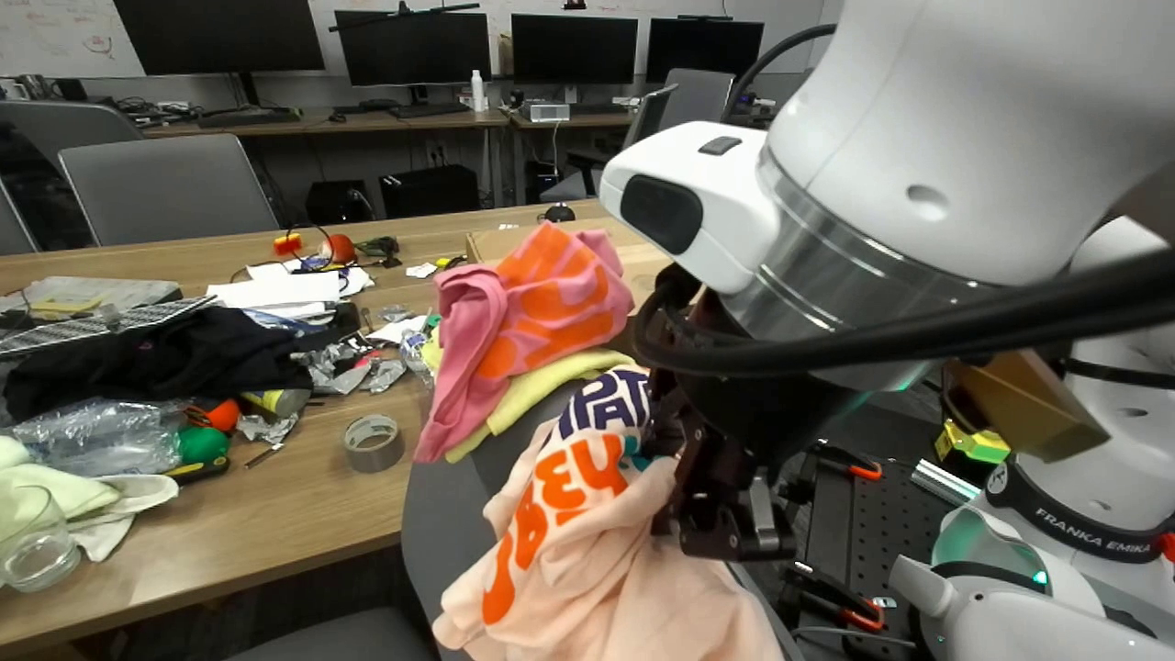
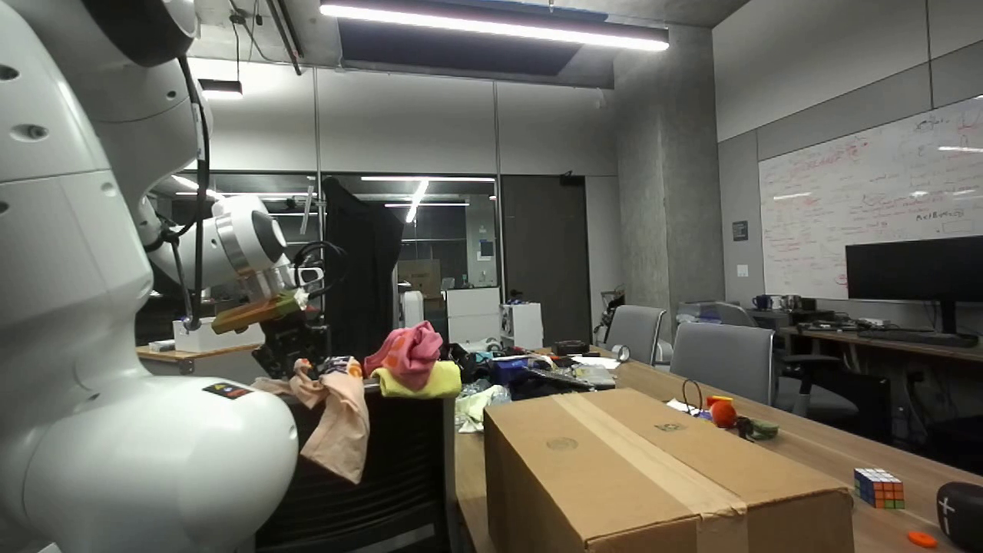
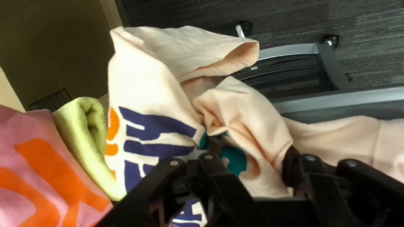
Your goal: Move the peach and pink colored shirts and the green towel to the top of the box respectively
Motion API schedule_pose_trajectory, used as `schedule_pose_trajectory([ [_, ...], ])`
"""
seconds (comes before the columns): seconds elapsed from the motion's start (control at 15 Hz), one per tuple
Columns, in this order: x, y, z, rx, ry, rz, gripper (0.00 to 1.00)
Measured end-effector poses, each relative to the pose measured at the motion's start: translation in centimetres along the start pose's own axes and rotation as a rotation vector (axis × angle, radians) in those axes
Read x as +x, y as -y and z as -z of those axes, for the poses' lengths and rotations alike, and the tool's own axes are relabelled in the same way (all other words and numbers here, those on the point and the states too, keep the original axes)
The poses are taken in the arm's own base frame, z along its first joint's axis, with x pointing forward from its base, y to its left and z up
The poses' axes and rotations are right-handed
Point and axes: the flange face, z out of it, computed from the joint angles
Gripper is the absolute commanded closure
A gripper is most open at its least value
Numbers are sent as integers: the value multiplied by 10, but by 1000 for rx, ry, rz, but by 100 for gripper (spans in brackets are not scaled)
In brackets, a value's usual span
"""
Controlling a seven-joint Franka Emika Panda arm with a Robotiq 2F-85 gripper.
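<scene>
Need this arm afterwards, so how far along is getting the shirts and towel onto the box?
Done: apparently nothing; no shirt or towel lies on the box.
In hand: the peach shirt, bunched between the tips of the gripper at the chair back; a firm grip can't be confirmed.
Left: placing it, then the pink shirt and the yellow-green towel beneath, both on the chair back.

In the wrist view, the peach shirt (image 3: 246, 104) is showing dull cloth; at nine o'clock the green towel (image 3: 82, 132) is looking bumpy. In an exterior view, the cardboard box (image 2: 595, 476) at five o'clock is looking matt, and the robot arm (image 2: 77, 284) at nine is shining like smooth plastic.
</scene>
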Motion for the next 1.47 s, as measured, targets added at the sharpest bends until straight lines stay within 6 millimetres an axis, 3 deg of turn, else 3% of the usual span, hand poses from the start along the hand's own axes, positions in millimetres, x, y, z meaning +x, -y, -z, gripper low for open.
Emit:
schedule_pose_trajectory([
  [0.13,0,0,4,-3,-8,1,99],
  [0.47,-1,-2,14,-11,-32,-4,98],
  [0.73,-2,-6,34,-28,-81,-15,98],
  [1.07,-5,-12,81,-60,-173,-31,98],
  [1.47,-15,-27,160,-144,-229,-49,98],
])
